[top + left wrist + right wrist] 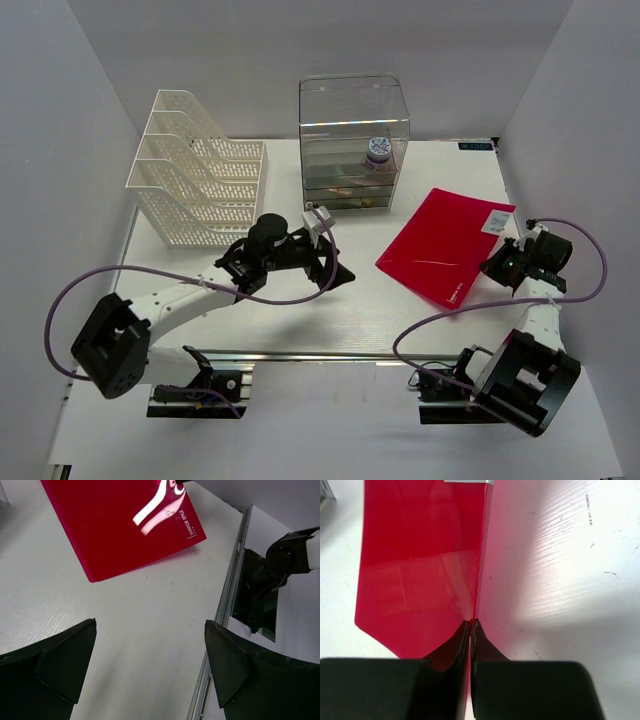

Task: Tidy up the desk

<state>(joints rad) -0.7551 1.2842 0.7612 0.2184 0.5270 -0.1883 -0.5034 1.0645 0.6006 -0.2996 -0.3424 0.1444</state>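
The bench point(360, 315) spans the overhead view ahead of the arm bases, with a white mesh rack point(195, 185) and a clear drawer box point(352, 140) at its back, the box's contents indistinct. The right wrist and overhead views show the right gripper point(470, 624) pinched on the red folder point(420, 570). The left gripper point(150, 630) hangs open above the bench.

1. The desk point(360, 320) is matt white, with a faint wood-like grain.
2. Its front rail point(330, 355) looks like brushed metal.
3. The folder point(445, 245) is glossy red plastic, smooth and slightly see-through.
4. The box point(352, 110) is clear, shiny plastic.
5. The rack point(195, 180) is white perforated plastic.
6. The left pincer point(150, 624) is matt black plastic.
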